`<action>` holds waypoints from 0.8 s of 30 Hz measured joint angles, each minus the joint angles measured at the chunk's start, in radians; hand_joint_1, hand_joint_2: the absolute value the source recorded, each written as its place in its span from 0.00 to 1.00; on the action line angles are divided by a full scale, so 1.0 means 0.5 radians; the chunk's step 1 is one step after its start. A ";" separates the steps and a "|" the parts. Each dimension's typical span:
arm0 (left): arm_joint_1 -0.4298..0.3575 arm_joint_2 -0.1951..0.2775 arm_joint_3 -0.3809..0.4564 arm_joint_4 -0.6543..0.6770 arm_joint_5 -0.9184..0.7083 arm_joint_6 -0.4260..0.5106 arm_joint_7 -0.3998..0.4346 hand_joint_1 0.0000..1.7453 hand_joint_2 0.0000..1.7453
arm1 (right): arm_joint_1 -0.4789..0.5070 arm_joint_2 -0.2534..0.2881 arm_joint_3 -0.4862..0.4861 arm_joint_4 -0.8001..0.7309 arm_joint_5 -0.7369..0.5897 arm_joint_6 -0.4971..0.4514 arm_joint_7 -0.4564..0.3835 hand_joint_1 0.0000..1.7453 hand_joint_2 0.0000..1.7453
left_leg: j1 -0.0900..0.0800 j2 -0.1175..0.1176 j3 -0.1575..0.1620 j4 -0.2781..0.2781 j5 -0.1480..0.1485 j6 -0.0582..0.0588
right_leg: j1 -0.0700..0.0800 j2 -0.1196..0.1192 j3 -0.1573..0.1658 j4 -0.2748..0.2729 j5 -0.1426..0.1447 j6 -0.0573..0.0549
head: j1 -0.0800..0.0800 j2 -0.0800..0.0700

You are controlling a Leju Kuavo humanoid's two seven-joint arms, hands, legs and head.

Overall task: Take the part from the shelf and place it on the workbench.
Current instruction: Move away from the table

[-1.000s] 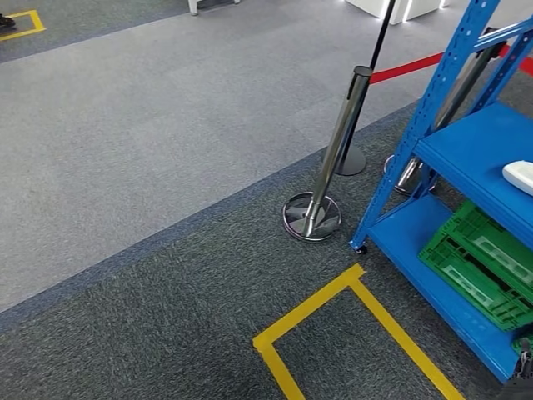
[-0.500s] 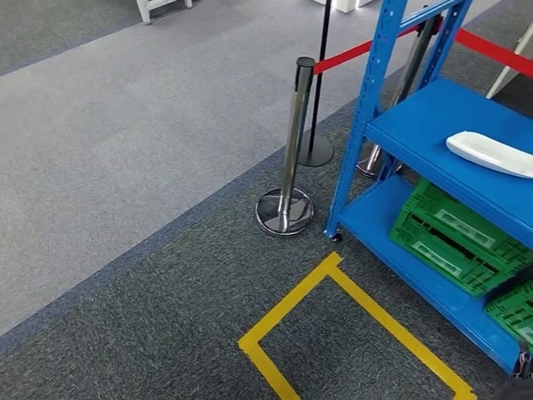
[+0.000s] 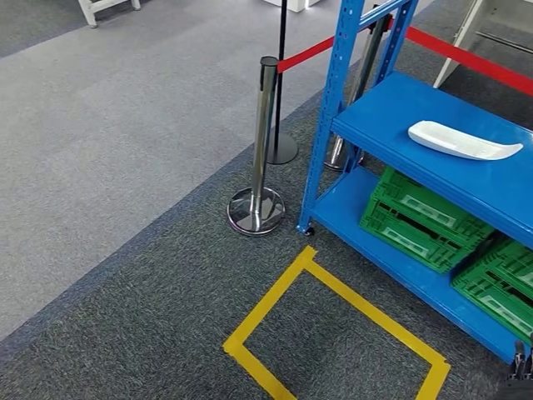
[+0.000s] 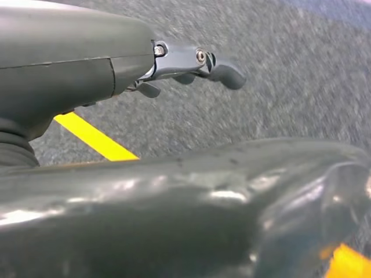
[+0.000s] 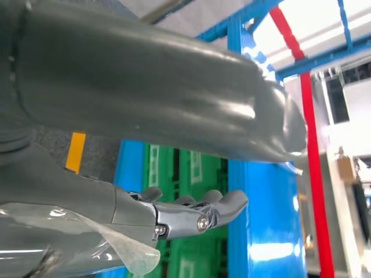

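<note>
Left hand: my left hand (image 4: 192,63) hangs at my side above dark grey carpet, fingers extended and slightly apart, with nothing in them.
Right hand: my right hand (image 5: 188,211) hangs low beside the blue shelf, fingers stretched out and a little spread, holding nothing; a sliver of it shows at the lower right corner of the head view (image 3: 520,367).
Part: the white part (image 3: 464,142), a long shallow curved piece, lies flat on the upper board of the shelf, well above and ahead of my right hand and far across from my left; neither hand touches it.
Shelf: the blue steel shelf (image 3: 377,112) stands ahead of my right hand; in the right wrist view the front edge of its upper board (image 5: 238,174) runs just past my fingertips.
Crates: folded green crates (image 3: 421,221) rest on the lower board, under the part; they also show in the right wrist view (image 5: 192,168), right behind my right fingers.
Floor marking: a yellow tape rectangle (image 3: 326,279) lies on the carpet in front of the shelf, between my two hands; a strip of yellow tape (image 4: 94,138) passes below my left hand.
Barrier: a chrome post (image 3: 259,150) carrying a red belt (image 3: 305,54) stands beyond the shelf's corner, well apart from both hands.
</note>
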 joint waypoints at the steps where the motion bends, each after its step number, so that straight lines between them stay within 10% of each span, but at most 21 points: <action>1: 0.003 -0.001 0.001 0.000 -0.002 0.000 0.000 0.00 0.00 | -0.002 0.000 0.002 0.000 0.000 -0.001 0.000 0.00 0.00 | -0.002 0.023 -0.002 0.000 0.000 0.003 | 0.000 -0.030 -0.065 0.136 -0.070 0.007 | 0.002 0.000; 4: 0.006 -0.004 0.006 0.000 -0.004 0.000 0.000 0.00 0.00 | 0.000 0.000 0.005 0.001 -0.002 -0.004 0.000 0.00 0.00 | -0.004 0.091 -0.005 0.001 -0.001 0.002 | -0.003 -0.057 -0.138 0.301 -0.102 0.024 | 0.002 0.000; 8: -0.001 -0.006 0.007 0.000 -0.004 0.000 0.000 0.00 0.00 | 0.000 0.000 0.006 0.001 -0.002 -0.004 0.001 0.00 0.00 | -0.013 0.144 0.011 0.007 -0.012 -0.020 | -0.001 -0.148 0.130 -0.182 0.112 0.009 | 0.000 0.000; 13: -0.006 -0.006 0.009 0.000 -0.005 0.000 -0.002 0.00 0.00 | 0.002 0.000 0.007 0.001 -0.003 -0.001 0.001 0.00 0.00 | -0.011 0.156 0.026 0.032 -0.045 -0.076 | 0.005 -0.122 0.171 -0.257 0.137 -0.055 | -0.007 0.000; 18: 0.001 -0.005 0.011 0.000 -0.010 0.000 -0.003 0.00 0.00 | 0.000 0.000 0.010 0.001 -0.004 0.000 0.000 0.00 0.00 | -0.007 0.064 -0.195 0.579 -0.314 -0.099 | 0.004 -0.046 0.180 -0.259 0.154 -0.084 | -0.018 0.000; 20: 0.003 -0.005 0.012 0.000 -0.010 0.000 -0.003 0.00 0.00 | 0.001 0.000 0.010 0.001 -0.004 0.000 0.000 0.00 0.00 | -0.008 0.057 -0.186 0.542 -0.234 -0.087 | 0.007 -0.004 0.186 -0.258 0.153 -0.084 | -0.018 0.000; 24: 0.003 -0.001 0.012 0.000 -0.011 0.000 -0.003 0.00 0.00 | -0.002 0.000 0.011 0.001 -0.003 0.000 0.000 0.00 0.00 | -0.009 -0.077 0.001 0.072 -0.010 -0.044 | 0.005 0.074 0.175 -0.248 0.147 -0.067 | -0.017 0.000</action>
